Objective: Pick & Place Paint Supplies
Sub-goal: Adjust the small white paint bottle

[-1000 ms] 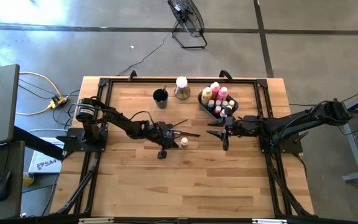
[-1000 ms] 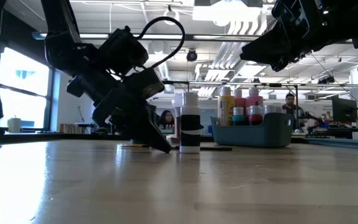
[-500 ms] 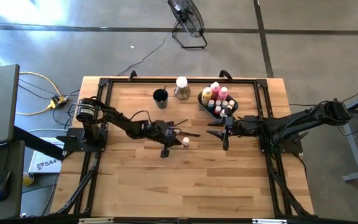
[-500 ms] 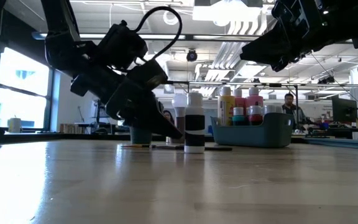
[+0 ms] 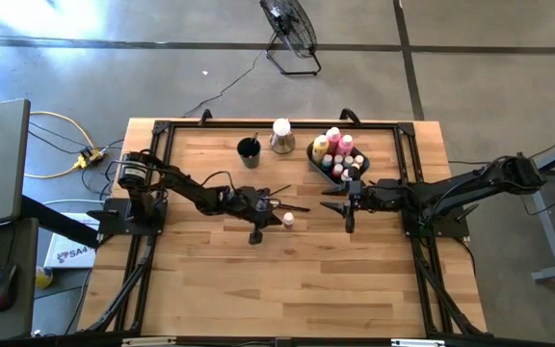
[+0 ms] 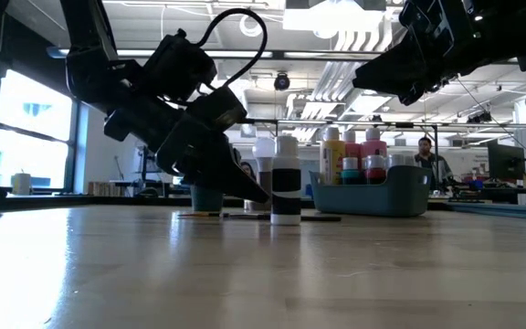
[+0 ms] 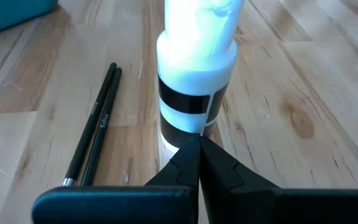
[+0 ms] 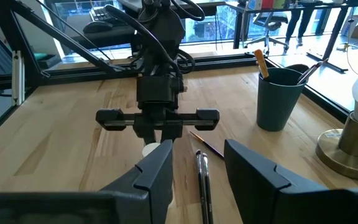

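A small white-capped pot (image 5: pixel 286 220) (image 6: pixel 286 183) (image 7: pixel 197 74) stands upright on its base at mid-table. Two thin dark brushes (image 5: pixel 292 205) (image 7: pixel 95 124) (image 8: pixel 201 168) lie flat just beyond it. My left gripper (image 5: pixel 274 216) (image 6: pixel 263 196) (image 7: pixel 197 142) is shut and slants down at the pot's left side. My right gripper (image 5: pixel 333 205) (image 8: pixel 197 171) hovers open above the table to the right of the pot, facing it, with nothing between its fingers. My left gripper meets the pot's dark lower wall (image 7: pixel 191 127) with the tips of its shut fingers. They come from the table's left, slanting down, their tips just off the wood. The pot stands upright on the table.
A grey-blue bin (image 5: pixel 318 154) (image 6: pixel 400 196) with several paint bottles sits at the far right. A dark cup (image 5: pixel 249 149) (image 8: pixel 278 99) holding a brush and a white-topped metal stand (image 5: pixel 281 135) are at the far edge. Bare wood lies toward the near edge. People are in the room behind.
My left gripper has tipped up, and its shut fingertips have risen from the table to the pot's lower side. The pot has slid a little toward the table's right edge and stayed upright.
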Tool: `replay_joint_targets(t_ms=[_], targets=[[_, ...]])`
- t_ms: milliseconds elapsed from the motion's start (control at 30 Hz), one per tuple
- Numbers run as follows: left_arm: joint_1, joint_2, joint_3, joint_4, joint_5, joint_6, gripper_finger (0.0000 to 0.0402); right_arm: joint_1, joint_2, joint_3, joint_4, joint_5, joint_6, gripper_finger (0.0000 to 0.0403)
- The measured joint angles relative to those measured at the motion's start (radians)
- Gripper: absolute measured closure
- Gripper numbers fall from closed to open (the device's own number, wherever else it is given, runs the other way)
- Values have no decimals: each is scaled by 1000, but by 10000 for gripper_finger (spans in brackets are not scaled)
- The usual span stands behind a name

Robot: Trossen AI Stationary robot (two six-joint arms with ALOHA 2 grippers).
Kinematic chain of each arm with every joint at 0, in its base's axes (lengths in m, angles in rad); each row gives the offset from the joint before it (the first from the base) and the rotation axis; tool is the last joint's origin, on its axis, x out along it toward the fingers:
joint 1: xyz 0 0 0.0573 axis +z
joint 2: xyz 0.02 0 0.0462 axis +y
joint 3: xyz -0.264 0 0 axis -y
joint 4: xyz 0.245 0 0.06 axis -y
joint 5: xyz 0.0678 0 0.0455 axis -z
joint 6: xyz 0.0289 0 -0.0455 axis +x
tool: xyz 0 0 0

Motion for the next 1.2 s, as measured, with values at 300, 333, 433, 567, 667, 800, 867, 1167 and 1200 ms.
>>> replay_joint_targets(t_ms=[300,333,433,567,667,800,867,1167,1200], targets=[[0,0,0,0,0,-2,402,0,0,0,0,0,0,265],[0,1,0,1,0,-3,402,0,0,0,0,0,0,265],[0,1,0,3,-2,-3,402,0,0,0,0,0,0,265],[0,1,0,25,-2,-2,402,0,0,0,0,0,0,265],[0,1,3,20,-2,-2,402,0,0,0,1,0,0,265],[0,1,5,2,-3,-2,402,0,0,0,1,0,0,265],[0,1,5,-24,-3,-3,402,0,0,0,1,0,0,265],[0,1,6,-141,-12,-30,402,0,0,0,0,0,0,265],[0,1,6,-142,-12,-30,402,0,0,0,1,0,0,265]])
